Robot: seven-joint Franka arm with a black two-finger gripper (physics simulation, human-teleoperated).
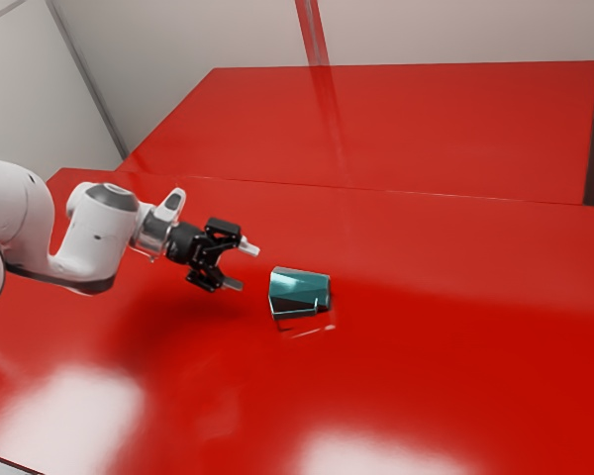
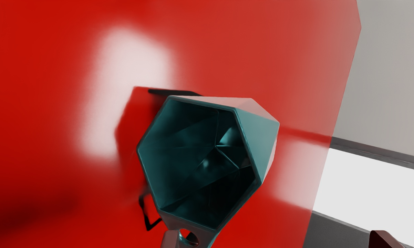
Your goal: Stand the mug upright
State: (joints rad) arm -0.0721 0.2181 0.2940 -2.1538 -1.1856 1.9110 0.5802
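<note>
Teal mug (image 1: 300, 292) is lying sideways on the red table (image 1: 426, 396) | its mouth (image 2: 200, 162) is facing your gripper (image 1: 246, 267), long axis running roughly away from you | your fingers are standing open, gripping nothing | uprighting is likely needing that axis tipped vertical

The gripper (image 1: 248, 269) is black and angular, with pale, blunt fingertips (image 1: 250, 248). Just behind the gripper sits a silvery metallic collar (image 1: 155, 234); farther behind it, smooth white, rounded arm shells (image 1: 91, 242) carry grey caps (image 1: 115, 197).
</note>
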